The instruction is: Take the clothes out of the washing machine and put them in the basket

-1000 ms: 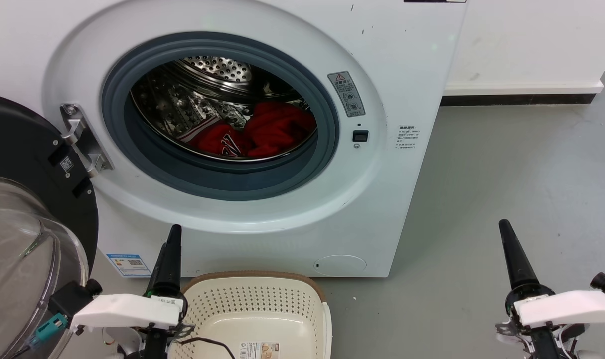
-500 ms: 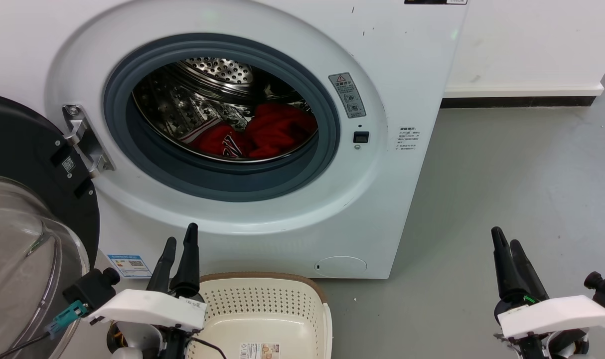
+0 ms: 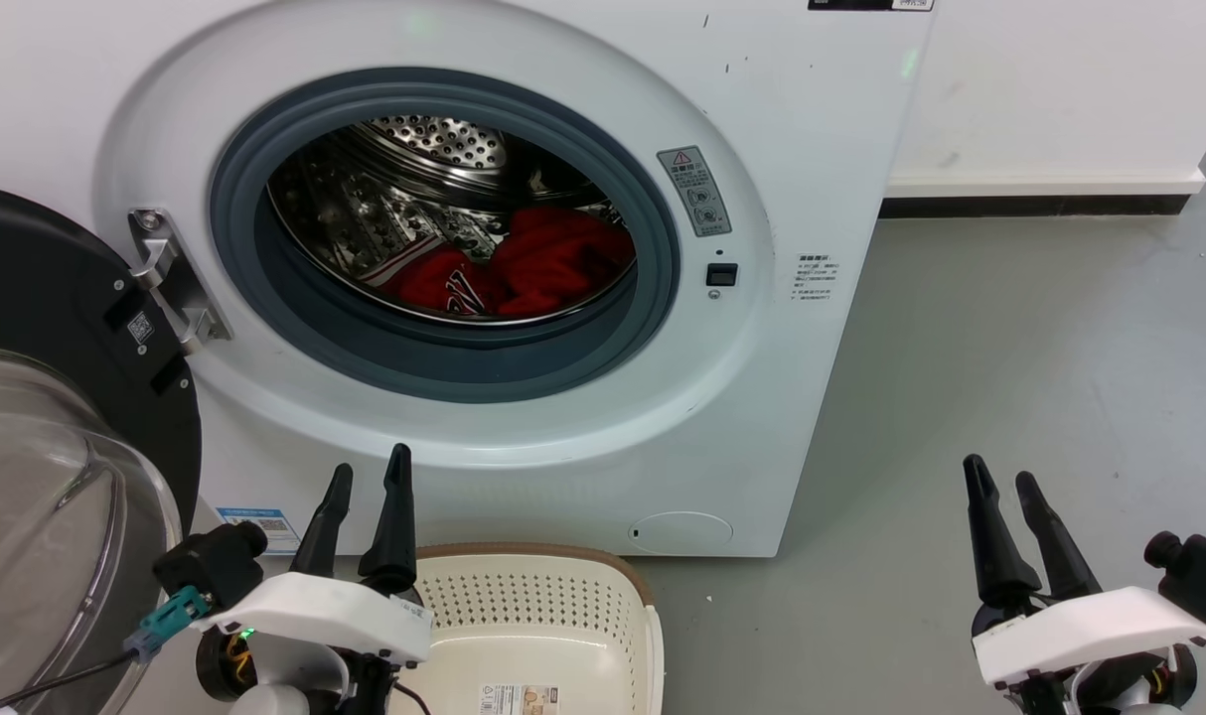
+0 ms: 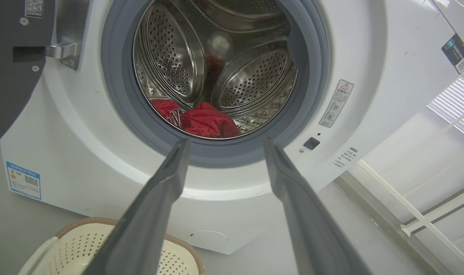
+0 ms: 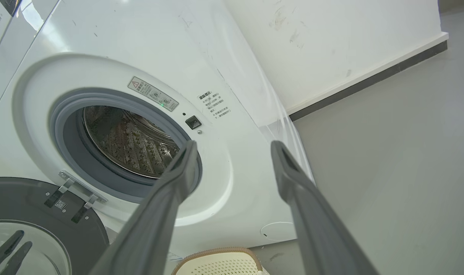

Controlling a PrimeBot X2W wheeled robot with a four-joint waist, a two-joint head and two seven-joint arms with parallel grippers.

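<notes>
The white washing machine (image 3: 822,119) stands open, its grey-rimmed porthole facing me. Red clothes (image 3: 543,263) lie in a heap at the bottom of the steel drum; one piece shows white stripes. The left wrist view looks into the drum at the same clothes (image 4: 205,122). The cream basket (image 3: 533,616) with a brown rim sits on the floor below the porthole, with nothing in it that I can see. My left gripper (image 3: 370,472) hangs open just left of the basket. My right gripper (image 3: 1000,477) is open over bare floor to the right of the washing machine.
The black-framed glass door (image 3: 57,417) is swung wide open at the left, close beside my left arm. Grey floor (image 3: 1010,328) stretches to the right of the machine, up to a white wall with a dark skirting (image 3: 1040,199).
Both grippers have stayed open. The left gripper has shifted slightly right toward the basket; the clothes and basket have not moved.
</notes>
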